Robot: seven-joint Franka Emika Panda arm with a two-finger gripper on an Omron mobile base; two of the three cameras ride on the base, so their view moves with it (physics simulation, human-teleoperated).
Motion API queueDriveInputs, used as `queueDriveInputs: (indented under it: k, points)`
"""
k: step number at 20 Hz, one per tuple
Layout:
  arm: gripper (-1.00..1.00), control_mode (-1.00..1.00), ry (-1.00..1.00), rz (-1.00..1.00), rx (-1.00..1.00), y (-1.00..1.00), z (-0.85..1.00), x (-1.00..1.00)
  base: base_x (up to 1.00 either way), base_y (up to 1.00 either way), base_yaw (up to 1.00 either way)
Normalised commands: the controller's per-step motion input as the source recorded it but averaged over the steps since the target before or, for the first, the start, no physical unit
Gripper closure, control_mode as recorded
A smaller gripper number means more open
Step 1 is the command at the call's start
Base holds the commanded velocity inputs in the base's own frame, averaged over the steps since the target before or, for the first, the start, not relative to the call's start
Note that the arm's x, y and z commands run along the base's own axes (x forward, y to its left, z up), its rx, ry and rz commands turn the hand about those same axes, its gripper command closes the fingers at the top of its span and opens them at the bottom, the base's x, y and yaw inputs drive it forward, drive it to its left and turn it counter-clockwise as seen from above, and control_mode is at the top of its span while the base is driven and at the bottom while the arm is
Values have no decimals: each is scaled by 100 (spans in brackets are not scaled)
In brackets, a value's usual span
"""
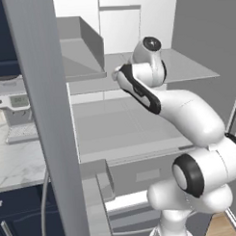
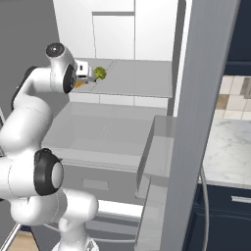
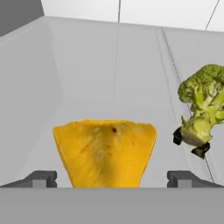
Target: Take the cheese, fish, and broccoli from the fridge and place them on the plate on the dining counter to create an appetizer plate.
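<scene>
Left base view: fridge door [image 1: 43, 117] edge-on as a grey slab running from upper left down to lower centre, door bin jutting from it at lower centre. Behind the door at far left, marble counter [image 1: 15, 167] with a grey appliance on it, navy cabinet fronts below. Centre: white fridge [image 1: 115, 129] interior with glass shelves stacked one above another. Arm [image 1: 188, 136] rising from lower right, bending up to upper centre and reaching in over the upper shelf.

Right base view: arm filling the left side, wrist at upper left, hand pointed into the fridge at the upper shelf [image 2: 132, 78]. Just right of the hand, on that shelf, broccoli [image 2: 100, 73] as a small yellow-green lump; a sliver of orange cheese [image 2: 80, 84] peeking out below the hand. Lower shelves in the middle of the frame, drawers beneath. Door as a tall grey slab right of centre. Marble counter at far right, navy base under it.

Hand view: gripper [image 3: 111, 177] spread wide, released, nothing grasped; dark fingertips [image 3: 41, 178] at lower left and lower right. Cheese [image 3: 105, 151] sitting between them at lower centre, wide end up, narrowing toward the bottom edge, gaps visible on both sides. Broccoli [image 3: 202, 105] at right edge, standing on the shelf, apart from the cheese. A small dark object at the floret's foot, too little visible to identify. White back wall across the top.
</scene>
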Motion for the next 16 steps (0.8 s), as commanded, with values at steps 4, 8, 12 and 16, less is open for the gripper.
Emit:
queueDriveInputs:
  k: [4,8,12,16]
  points:
    - [-100,-100,0,-1,-3,11,-21,20,0,0,0]
    - [-100,-100,0,-9,-5,0,-50,0,0,0,0]
    - [100,-100,0,-12,-4,0,-54,0,0,0,0]
    - [100,-100,-1,-6,-1,2,-14,35,0,0,0]
